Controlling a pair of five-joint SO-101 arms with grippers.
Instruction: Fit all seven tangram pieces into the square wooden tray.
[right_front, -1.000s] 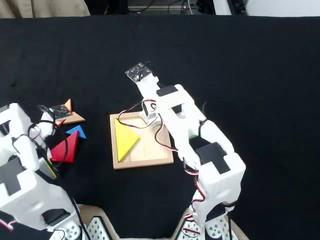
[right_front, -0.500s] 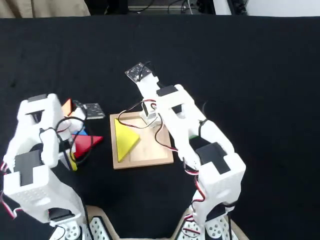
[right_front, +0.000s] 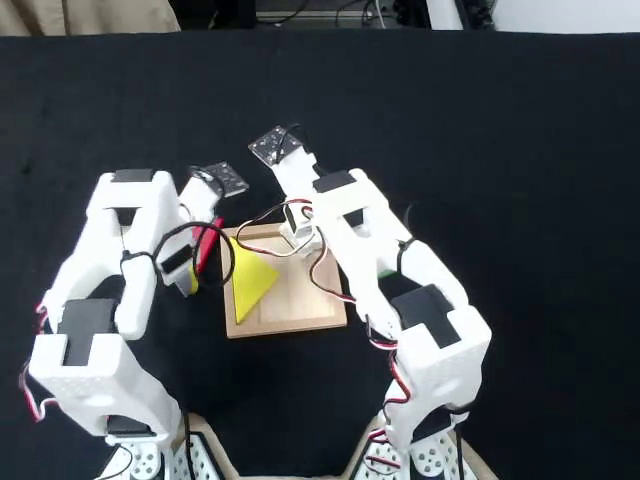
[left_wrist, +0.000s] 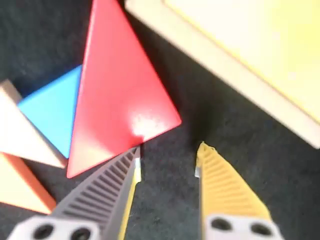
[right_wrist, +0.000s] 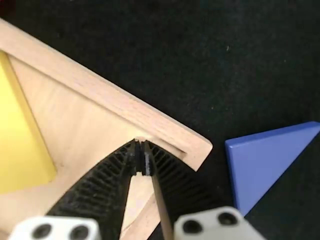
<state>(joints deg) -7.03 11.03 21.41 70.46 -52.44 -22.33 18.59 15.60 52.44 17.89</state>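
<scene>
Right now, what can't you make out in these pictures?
- High view: the left arm covers the loose pieces beside the tray, so they cannot be counted.
- Right wrist view: the blue piece is cut off by the picture's edge, so its shape is unclear.
- Left wrist view: cannot tell whether the grey finger touches the red triangle or sits above it.
</scene>
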